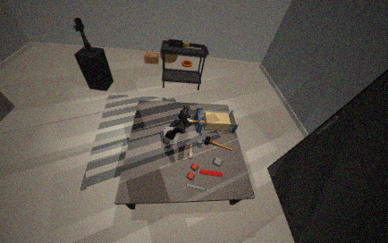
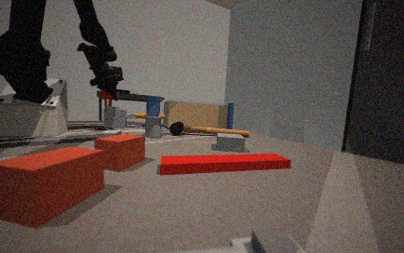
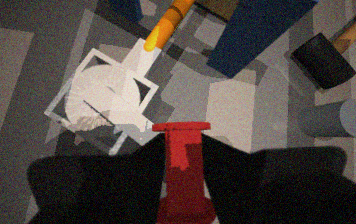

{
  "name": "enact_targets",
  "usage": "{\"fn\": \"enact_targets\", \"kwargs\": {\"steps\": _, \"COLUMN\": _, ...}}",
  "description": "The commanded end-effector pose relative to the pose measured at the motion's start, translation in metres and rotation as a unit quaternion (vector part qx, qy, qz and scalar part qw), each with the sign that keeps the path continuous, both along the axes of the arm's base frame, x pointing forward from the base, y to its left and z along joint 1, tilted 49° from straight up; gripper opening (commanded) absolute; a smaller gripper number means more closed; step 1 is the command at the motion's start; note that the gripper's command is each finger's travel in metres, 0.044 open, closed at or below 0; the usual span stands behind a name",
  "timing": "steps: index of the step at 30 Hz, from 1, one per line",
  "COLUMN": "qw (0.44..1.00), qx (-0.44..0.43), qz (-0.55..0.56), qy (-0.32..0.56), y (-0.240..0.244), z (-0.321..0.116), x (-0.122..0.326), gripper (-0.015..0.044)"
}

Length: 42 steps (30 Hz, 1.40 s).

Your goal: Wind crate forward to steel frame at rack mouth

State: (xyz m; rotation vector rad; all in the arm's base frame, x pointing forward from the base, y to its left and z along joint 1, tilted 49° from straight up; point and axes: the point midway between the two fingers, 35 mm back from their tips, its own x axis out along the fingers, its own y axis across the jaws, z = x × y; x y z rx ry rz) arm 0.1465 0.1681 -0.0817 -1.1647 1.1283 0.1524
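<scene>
My gripper point(image 2: 111, 94) point(image 3: 179, 137) is shut on the upright red grip of the winch handle point(image 2: 110, 98) point(image 3: 183, 162). A pale crank arm runs from the grip over the winch's round top; the square key is hidden. The hand winch point(image 2: 114, 117) point(image 3: 102, 95) stands just beyond the fingers, up-left in the wrist view. An orange strap point(image 1: 198, 121) point(image 2: 148, 115) point(image 3: 169, 24) runs from it to the tan crate point(image 1: 215, 126) point(image 2: 197, 113), which looks flat in the cubby. The blue steel frame point(image 2: 154, 106) point(image 3: 260, 35) stands at the rack's mouth; the crate's exact gap to it cannot be told.
A black-headed mallet point(image 1: 219, 144) point(image 2: 214, 130) point(image 3: 322, 60) lies beside the rack. A grey cylinder point(image 2: 154, 126) point(image 3: 325, 120) stands near the winch. A grey block point(image 1: 217, 161) point(image 2: 230, 142), a red bar point(image 1: 211, 172) point(image 2: 225, 164), two orange-red blocks and a thin metal tool point(image 1: 197, 187) lie farther off.
</scene>
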Motion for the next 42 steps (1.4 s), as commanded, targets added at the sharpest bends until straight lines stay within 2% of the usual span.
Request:
{"fn": "enact_targets", "kwargs": {"steps": 1, "qw": 1.000, "qx": 0.002, "qz": -0.008, "qy": -0.010, "y": 0.000, "z": 0.000, "x": 0.013, "gripper": 0.0000}}
{"fn": "enact_targets", "kwargs": {"steps": 42, "qw": 1.000, "qx": 0.003, "qz": -0.008, "qy": -0.011, "y": 0.019, "z": -0.010, "x": 0.059, "gripper": 0.0000}}
